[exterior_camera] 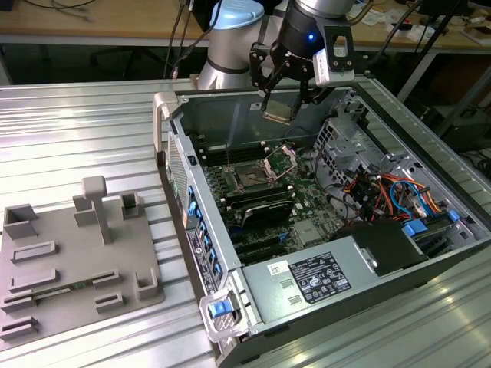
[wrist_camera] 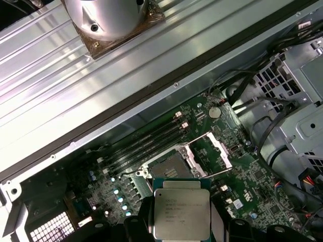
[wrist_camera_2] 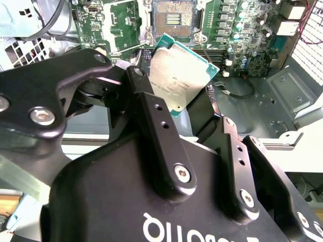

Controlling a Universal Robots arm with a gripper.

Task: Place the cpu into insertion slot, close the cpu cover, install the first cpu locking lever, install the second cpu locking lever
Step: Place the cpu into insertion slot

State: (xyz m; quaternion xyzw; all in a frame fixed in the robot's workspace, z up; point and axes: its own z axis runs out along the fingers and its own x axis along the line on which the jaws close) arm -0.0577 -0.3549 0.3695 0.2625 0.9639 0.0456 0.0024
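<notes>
Claw (exterior_camera: 282, 107) hangs over the open computer case (exterior_camera: 192, 222), closed on the cpu (exterior_camera: 278, 115). The black fingers (wrist_camera_2: 151, 113) clamp two opposite edges of the chip. The cpu is held in the air, clear of the motherboard (exterior_camera: 307, 222), with its silver-grey metal top showing in both wrist views.

The insertion slot (exterior_camera: 249, 178) lies below the claw, dark centre exposed inside its silver rim. The cpu cover (exterior_camera: 281, 159) is swung up on its hinge, standing just beside the slot on the exterior view's right. Long black memory slots (wrist_camera: 144, 145) run just beside the socket.

The grey power supply box (exterior_camera: 314, 280) fills the near end of the case. The case sits on a ribbed metal worktop (exterior_camera: 77, 130). A grey moulded fixture tray (exterior_camera: 77, 261) lies on the exterior view's left, apart from the case.
</notes>
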